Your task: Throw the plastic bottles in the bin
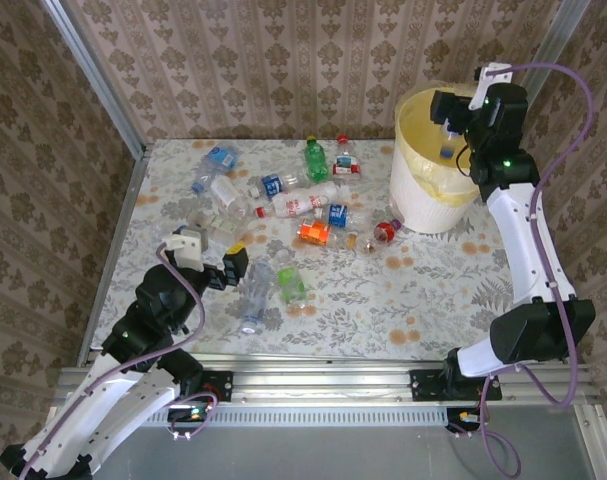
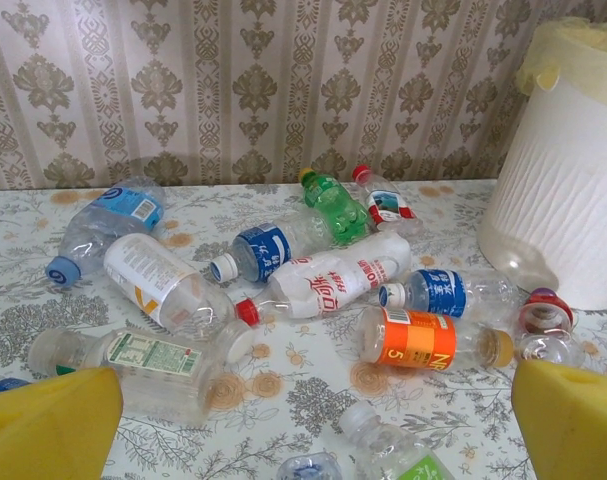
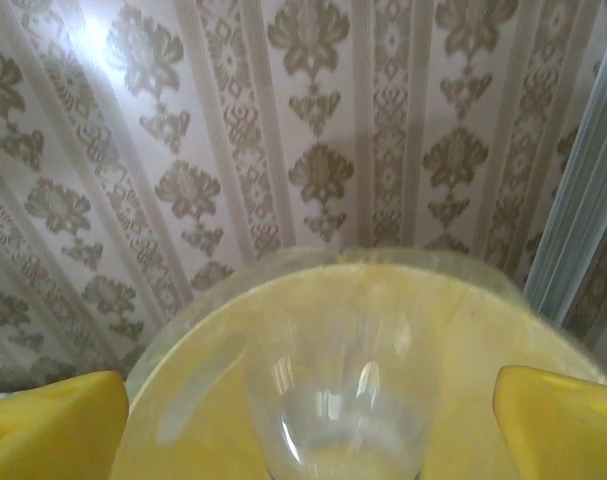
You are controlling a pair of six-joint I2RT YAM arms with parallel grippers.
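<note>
**Right gripper released over bin; bottles lie on tabletop**

The tabletop [image 1: 433, 290] carries the bin [image 1: 423, 205] at its far right, upright, with a yellow liner over the rim. Your right gripper [image 1: 451, 120] hangs above the bin's mouth, fingers spread wide. A clear bottle [image 3: 338, 400] sits between them over the liner, touching neither pad. Your left gripper [image 1: 233, 262] is well above the tabletop at the near left, likewise spread, gripping nothing. The plastic bottles [image 1: 283, 205] lie scattered across mid-tabletop, left of the bin, among them a green bottle [image 1: 315, 160] and an orange-labelled bottle [image 1: 314, 233].
</note>
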